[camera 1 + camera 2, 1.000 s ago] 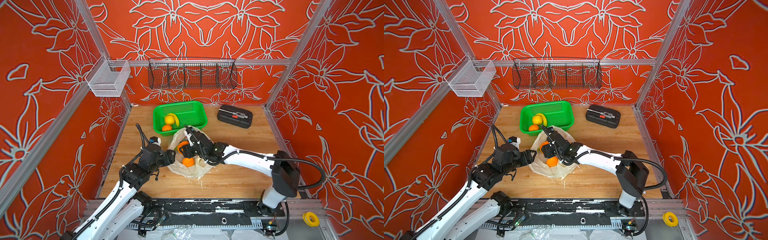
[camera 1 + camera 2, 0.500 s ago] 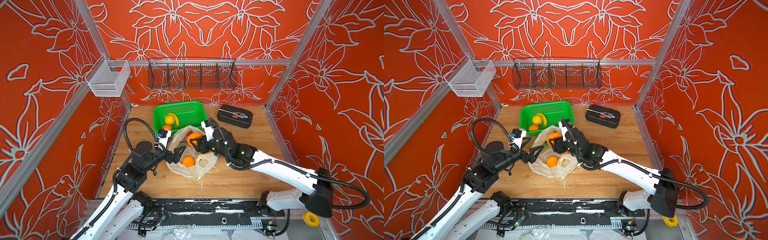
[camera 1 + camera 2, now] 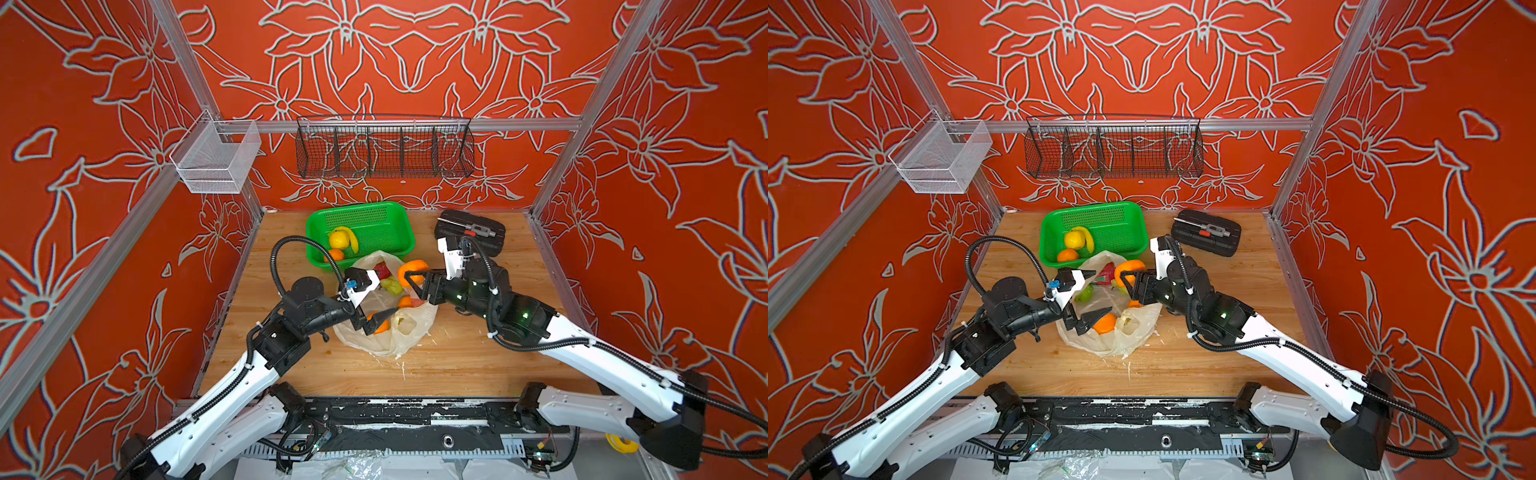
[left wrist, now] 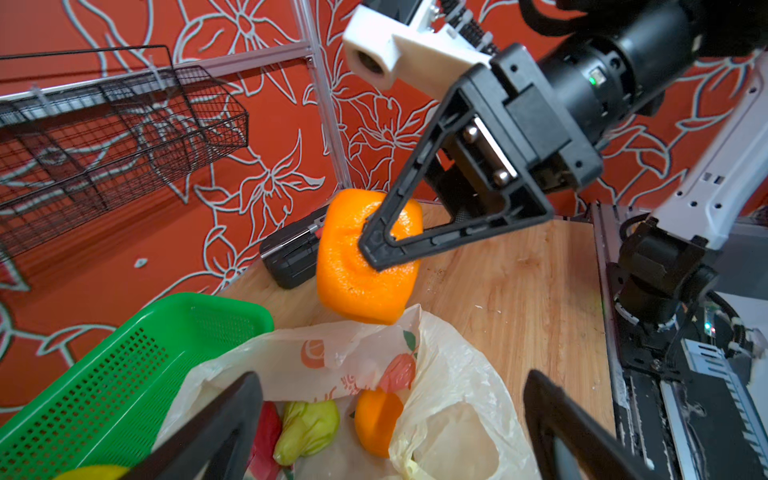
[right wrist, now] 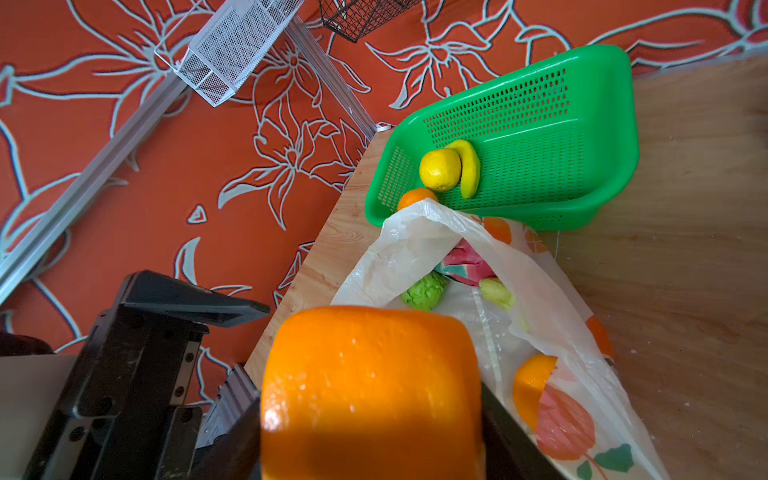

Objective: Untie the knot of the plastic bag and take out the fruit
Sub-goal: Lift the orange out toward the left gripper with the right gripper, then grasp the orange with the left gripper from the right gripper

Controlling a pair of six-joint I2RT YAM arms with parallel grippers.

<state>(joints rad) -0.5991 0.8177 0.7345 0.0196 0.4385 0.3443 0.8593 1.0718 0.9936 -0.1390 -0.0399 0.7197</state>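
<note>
our right gripper [image 3: 409,277] is clamped on an orange [image 3: 413,269], one finger on each side. in the right wrist view the fruit looks pressed flat where the fingers [image 5: 509,432] meet it. it hangs in the air, clear of the table [image 3: 457,361], just over the far rim of the plastic bag [image 3: 401,338]. straight ahead of those fingertips sits the green basket [image 3: 401,232], holding a lemon [image 3: 336,240], a banana [image 3: 353,243] and a small orange [image 3: 336,254]. the black case [image 3: 469,232] lies behind that gripper's wrist.

our left gripper [image 3: 382,293] has its jaws spread wide with nothing between them. it points toward the right gripper and hovers over the bag.

the bag lies slumped on the table beneath and between both grippers. its long axis runs crosswise to the way the left gripper points, from the basket end toward our base, and its mouth gapes upward. inside we see a dragon fruit [image 5: 465,262] and a bumpy green fruit [image 5: 424,293] ahead of the right fingertips. a bagged orange [image 3: 1105,324] sits right under the nearer left fingertip. a thin pale strip [image 3: 402,365] trails from the bag's near end toward our base.
</note>
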